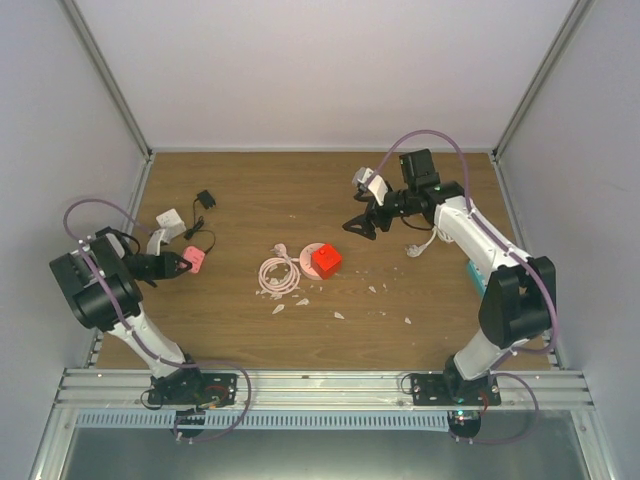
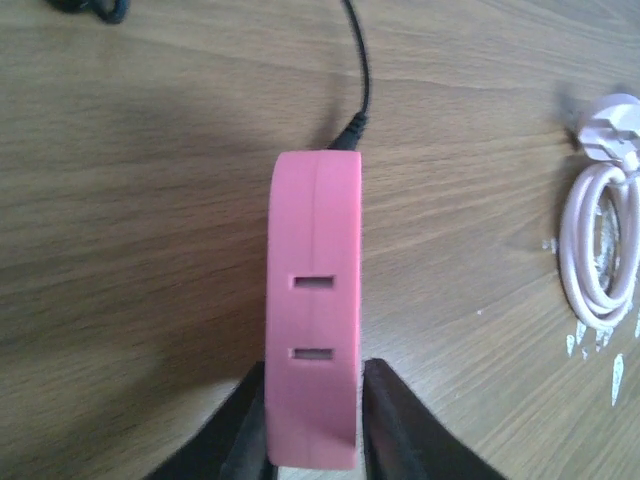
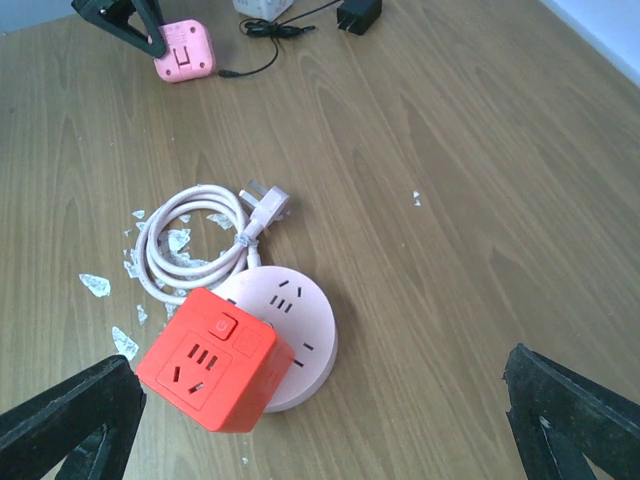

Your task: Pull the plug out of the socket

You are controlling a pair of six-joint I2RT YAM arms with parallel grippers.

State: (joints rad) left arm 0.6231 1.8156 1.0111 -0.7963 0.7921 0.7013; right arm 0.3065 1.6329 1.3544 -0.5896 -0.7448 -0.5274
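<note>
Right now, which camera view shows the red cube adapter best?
The right wrist view: the red cube adapter is close and sharp, its button and slots visible, resting on the round pink socket. The top external view shows it only as a small red block. The left wrist view does not show it.

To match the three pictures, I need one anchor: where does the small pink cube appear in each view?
Top external: the pink cube sits at the left, in the left gripper.
Left wrist: centre, bottom edge between the fingers.
Right wrist: top left corner.
Shared landmark: the coiled pale cable, in all three.
</note>
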